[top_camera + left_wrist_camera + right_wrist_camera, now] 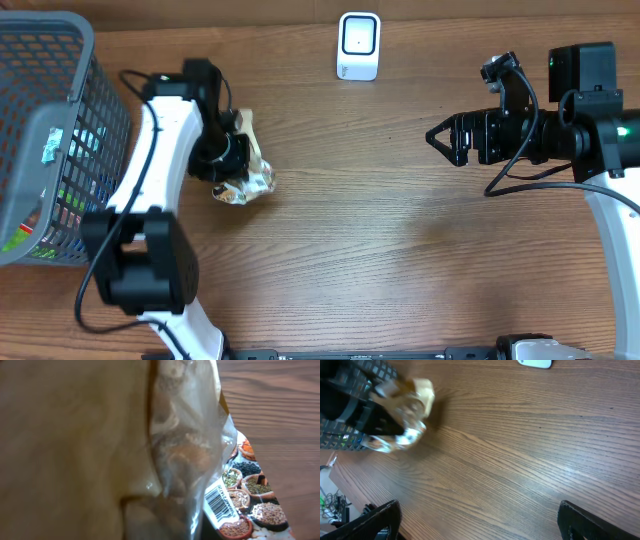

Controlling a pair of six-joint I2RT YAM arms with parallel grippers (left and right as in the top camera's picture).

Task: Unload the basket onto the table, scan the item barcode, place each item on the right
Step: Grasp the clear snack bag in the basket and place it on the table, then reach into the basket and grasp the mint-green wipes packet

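- Overhead view of a wooden table (400, 250), one robot arm at each side.
- Left of centre, a crumpled clear bag (245, 172), right at the tip of the left gripper (230, 160).
- Left gripper's fingers clamped on the bag.
- Left wrist view almost filled by the bag, with a white barcode (221, 504) label at lower right, facing the camera.
- Right gripper (433, 137) at right of frame, spread wide, holding nothing, pointing left, well apart from the bag.
- White scanner (358, 46) at top centre, well apart from the bag.
- Grey mesh basket (95, 120) at the upper left edge.
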